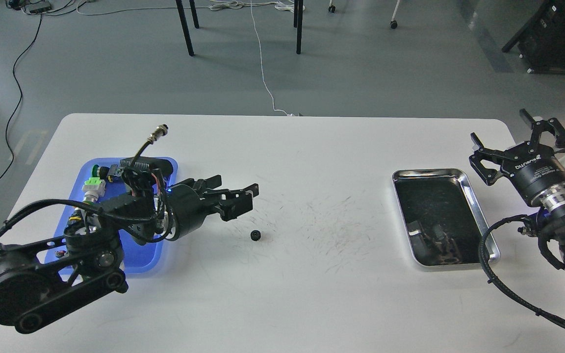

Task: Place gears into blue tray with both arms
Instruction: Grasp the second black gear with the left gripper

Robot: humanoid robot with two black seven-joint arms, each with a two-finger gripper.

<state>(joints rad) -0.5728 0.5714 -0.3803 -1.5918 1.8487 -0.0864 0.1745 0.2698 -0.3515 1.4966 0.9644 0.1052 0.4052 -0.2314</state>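
One gear [256,235], a tiny black toothed disc, lies on the white table near the middle. My left arm reaches low across the blue tray [146,257] and hides most of it, so I cannot see whether a gear lies inside. The left gripper [237,190] points right, open and empty, just up and left of the gear without touching it. My right gripper [519,141] is open and empty, held up at the table's right edge, far from the gear.
Colourful push-button switches [93,185] show along the blue tray's left side. A shiny steel tray [429,172] with a dark inside lies on the right. A table [312,294] with scuff marks spreads around the gear.
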